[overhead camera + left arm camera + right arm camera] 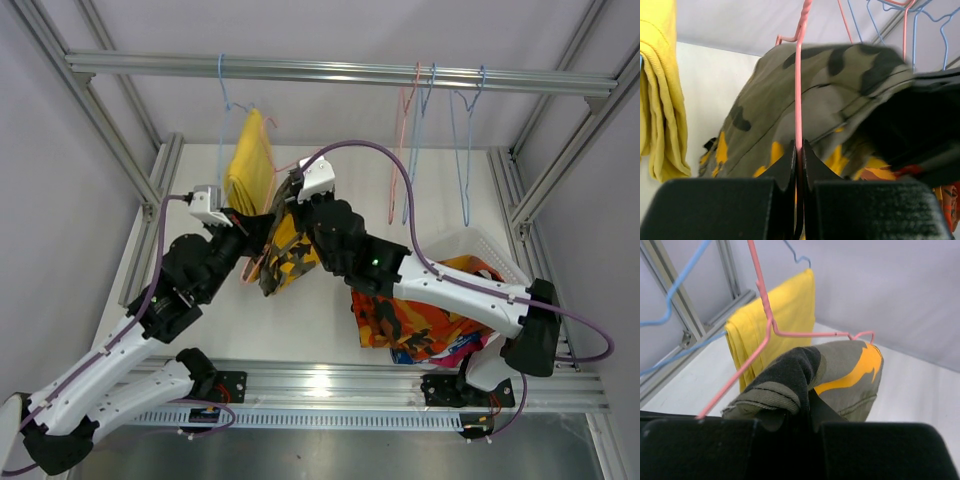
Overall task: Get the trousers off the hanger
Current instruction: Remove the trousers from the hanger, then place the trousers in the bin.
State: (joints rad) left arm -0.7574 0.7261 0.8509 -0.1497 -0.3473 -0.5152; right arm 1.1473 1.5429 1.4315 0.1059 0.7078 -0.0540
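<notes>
Two pairs are off the table (320, 310) as seen from above. The yellow trousers (250, 165) hang from a blue hanger (222, 85) on the rail (340, 72), long axis straight down. Just right of them the camouflage trousers (288, 250) droop, long axis running from the grippers toward the near edge, tilted slightly left. The left gripper (252, 222) and right gripper (288, 200) meet at their upper end, and we cannot read the jaws from here. The orange-red trousers (410, 315) lie heaped at the right against a white basket (490, 250), with blue-and-white trousers (412, 356) and magenta trousers (462, 350) poking out beneath. In the left wrist view, the fingers are pressed together on the pink hanger (799, 90), whose wire runs straight up between them. The camouflage cloth drapes over it and falls both sides, and the yellow pair hangs at far left, apart. In the right wrist view, the fingers pinch a bunched fold of the camouflage cloth. The rest sags away under the pink wire, and the yellow pair hangs lengthwise down behind.
</notes>
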